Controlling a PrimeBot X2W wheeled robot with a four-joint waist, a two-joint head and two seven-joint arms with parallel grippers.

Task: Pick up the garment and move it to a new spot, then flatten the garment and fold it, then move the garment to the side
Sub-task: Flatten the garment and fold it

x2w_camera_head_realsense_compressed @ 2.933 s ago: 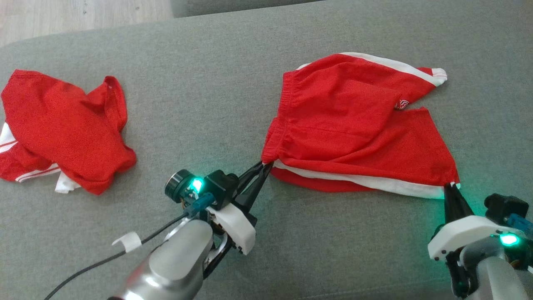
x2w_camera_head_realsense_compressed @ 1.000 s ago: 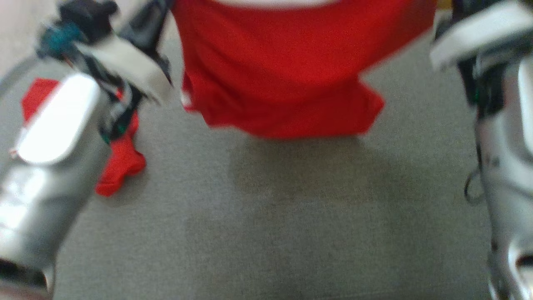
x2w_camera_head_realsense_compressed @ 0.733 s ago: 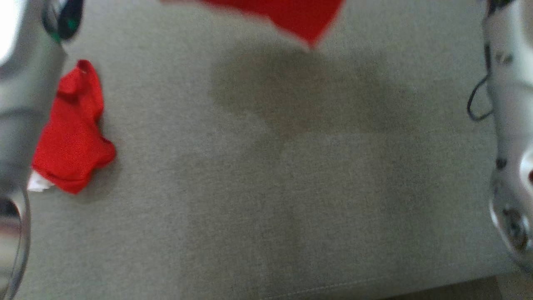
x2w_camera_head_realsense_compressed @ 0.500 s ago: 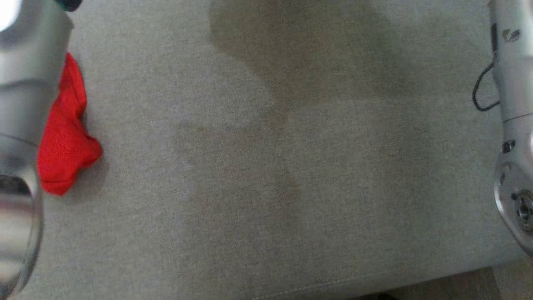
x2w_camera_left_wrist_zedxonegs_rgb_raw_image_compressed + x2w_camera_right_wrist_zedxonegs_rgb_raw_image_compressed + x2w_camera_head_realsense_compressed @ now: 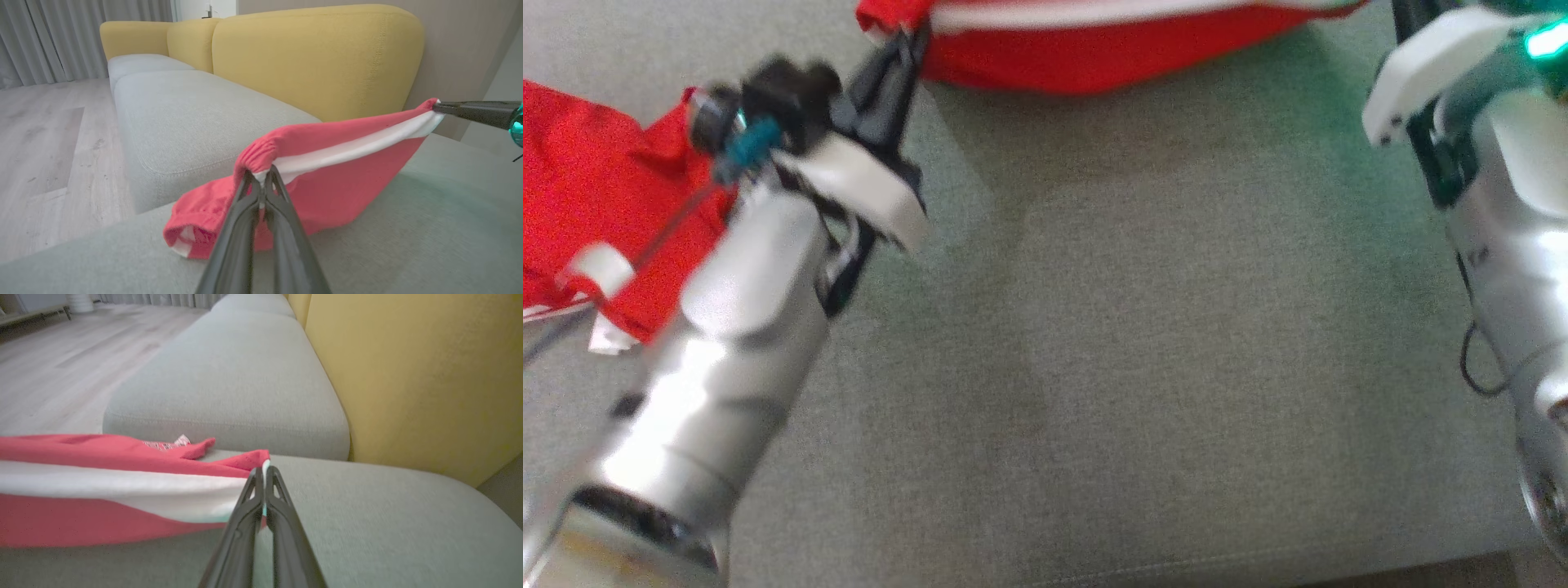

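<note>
1. The left gripper [image 5: 260,181] is pinching the red shorts [image 5: 351,183] by the waistband.
2. The right gripper [image 5: 264,470] is clamping their white-striped corner.
3. The shorts are hanging stretched between them over the grey sofa seat [image 5: 1176,367].

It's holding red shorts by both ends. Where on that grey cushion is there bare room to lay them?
The cushion is bare between the left tool and the right tool, from the shorts they pinch to its front edge. The left side is crowded: another red garment lies there.
</note>
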